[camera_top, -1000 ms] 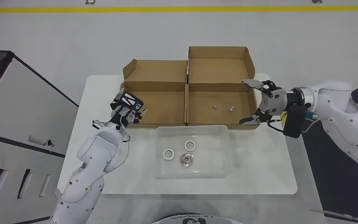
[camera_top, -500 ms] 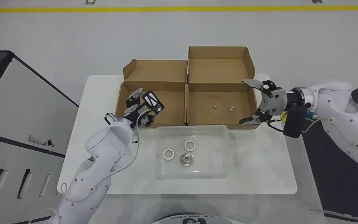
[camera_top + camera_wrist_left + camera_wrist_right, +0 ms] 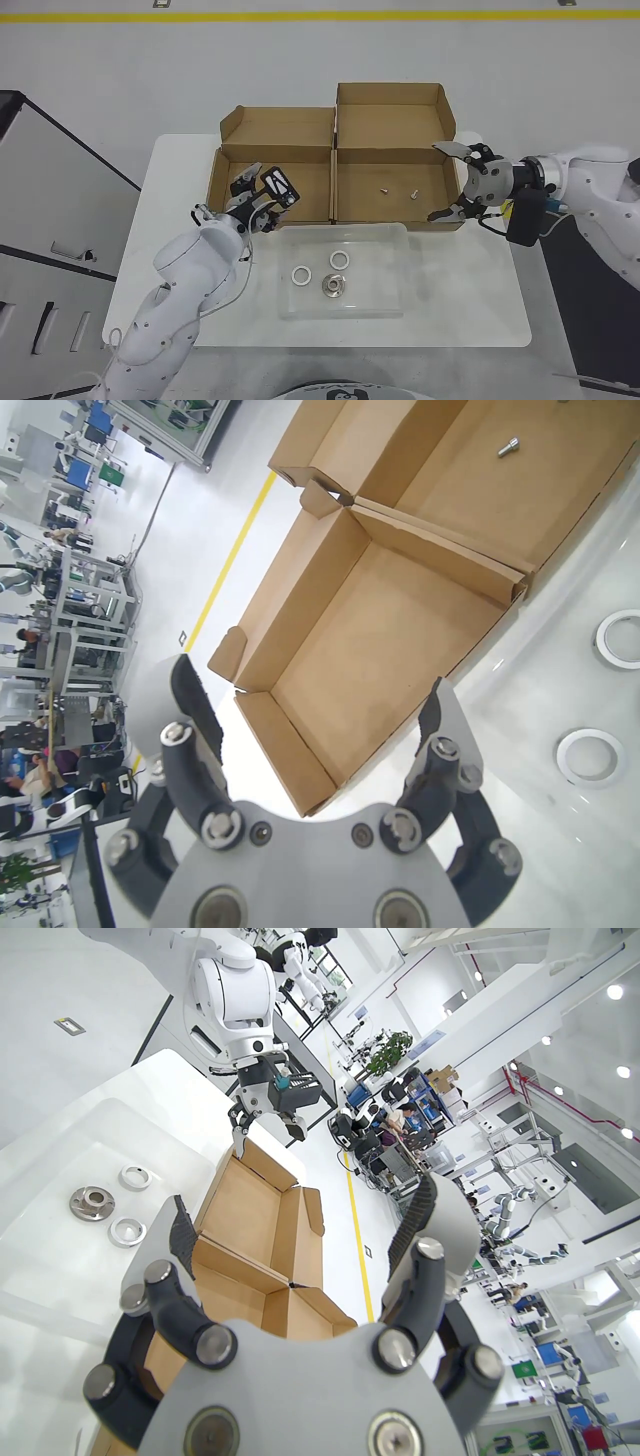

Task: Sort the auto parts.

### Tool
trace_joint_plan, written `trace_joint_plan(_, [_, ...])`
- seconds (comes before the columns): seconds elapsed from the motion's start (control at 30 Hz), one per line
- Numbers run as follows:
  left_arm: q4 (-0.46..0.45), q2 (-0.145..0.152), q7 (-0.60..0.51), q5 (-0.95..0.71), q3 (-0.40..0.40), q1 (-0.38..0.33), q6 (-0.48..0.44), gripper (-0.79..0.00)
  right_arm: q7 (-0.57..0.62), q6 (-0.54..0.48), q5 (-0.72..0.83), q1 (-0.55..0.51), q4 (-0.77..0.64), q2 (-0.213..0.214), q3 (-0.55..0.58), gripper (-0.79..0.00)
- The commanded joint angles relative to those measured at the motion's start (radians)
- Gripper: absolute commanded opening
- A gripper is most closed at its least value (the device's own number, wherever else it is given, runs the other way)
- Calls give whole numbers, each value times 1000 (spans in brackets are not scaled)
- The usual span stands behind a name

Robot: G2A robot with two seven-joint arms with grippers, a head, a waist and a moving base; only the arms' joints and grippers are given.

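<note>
Two metal rings (image 3: pixel 300 274) (image 3: pixel 339 260) and a flanged hub (image 3: pixel 333 286) lie in a clear tray (image 3: pixel 385 295) at the table's front middle. Behind it stand two open cardboard boxes side by side. The left box (image 3: pixel 305 190) holds nothing; the right box (image 3: pixel 400 172) holds two small screws (image 3: pixel 383 188) (image 3: pixel 412 191). My left gripper (image 3: pixel 257 198) hangs open and empty over the left box's front left part, seen over that box (image 3: pixel 360 640) in its wrist view (image 3: pixel 310 705). My right gripper (image 3: pixel 450 181) stands open and empty at the right box's right wall (image 3: pixel 300 1223).
The white table (image 3: pixel 470 290) has free room right of the tray and along its left side (image 3: pixel 170 200). Both boxes' lids stand open at the back (image 3: pixel 280 125). A dark cabinet (image 3: pixel 40 190) sits off the table's left edge.
My left gripper has moved right, from the left box's outer left corner to over the box's inside. The right arm has kept still.
</note>
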Motion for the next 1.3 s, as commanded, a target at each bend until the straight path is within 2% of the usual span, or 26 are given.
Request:
trace_joint_plan(0.0, [0, 0, 0, 0, 0, 0, 0, 0, 0, 0, 0, 0, 0, 0, 0, 0])
trace_joint_plan(0.1, [-8, -1, -1, -19, 3, -3, -10, 0, 0, 0, 0, 0, 0, 0, 0, 0])
trace_joint_plan(0.2, [-32, -1, -68, -52, 23, -34, -102, 0, 0, 0, 0, 0, 0, 0, 0, 0])
trace_joint_plan(0.4, [-33, -11, -270, -214, 93, -140, -232, 0, 0, 0, 0, 0, 0, 0, 0, 0])
trace_joint_plan(0.5, [-35, -17, -366, -266, 135, -195, -255, 0, 0, 0, 0, 0, 0, 0, 0, 0])
trace_joint_plan(0.67, [-8, -10, -419, -270, 246, -279, -202, 0, 0, 0, 0, 0, 0, 0, 0, 0])
trace_joint_plan(0.77, [20, 8, -446, -288, 331, -328, -175, 0, 0, 0, 0, 0, 0, 0, 0, 0])
trace_joint_plan(0.87, [41, 32, -453, -320, 415, -379, -167, 0, 0, 0, 0, 0, 0, 0, 0, 0])
trace_joint_plan(1.03, [61, 85, -534, -449, 548, -501, -87, 0, 0, 0, 0, 0, 0, 0, 0, 0])
trace_joint_plan(1.27, [59, 139, -642, -635, 721, -681, 21, 0, 0, 0, 0, 0, 0, 0, 0, 0])
